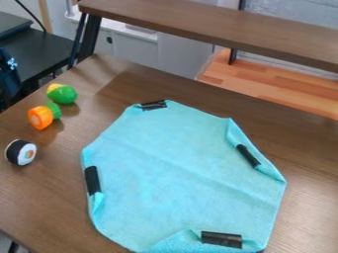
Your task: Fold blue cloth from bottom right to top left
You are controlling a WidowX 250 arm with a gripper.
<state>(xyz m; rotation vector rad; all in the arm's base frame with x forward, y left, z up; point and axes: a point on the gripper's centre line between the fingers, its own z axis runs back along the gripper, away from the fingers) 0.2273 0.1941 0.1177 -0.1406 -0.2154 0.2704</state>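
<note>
At the left edge of the frame a dark object (7,74) is partly cut off; what it is cannot be told. Near it, in the upper left, is a black table (47,55). On the brown worktop (39,197), at the left, a toy sushi roll (20,152) rests on its side, with a black band and a white, orange-centred end. Above and to its right are an orange-and-green toy (42,117) and, just beyond that, a green-and-yellow toy (63,94).

The light blue cloth (165,173) lies spread over the worktop, from the centre down to the bottom of the frame. Its corners are turned inward, giving it a roughly eight-sided outline, and a faint crease slants down to the right across it. From left to right, black strips sit at the turned corners: one at the left side (92,180), one at the top, one at the lower right by a raised fold, and one at the right side. Along the top of the frame a brown shelf (211,24) runs to the right edge, with light wood flooring (264,84) below it in the upper right. The state of the end effector cannot be told.
</note>
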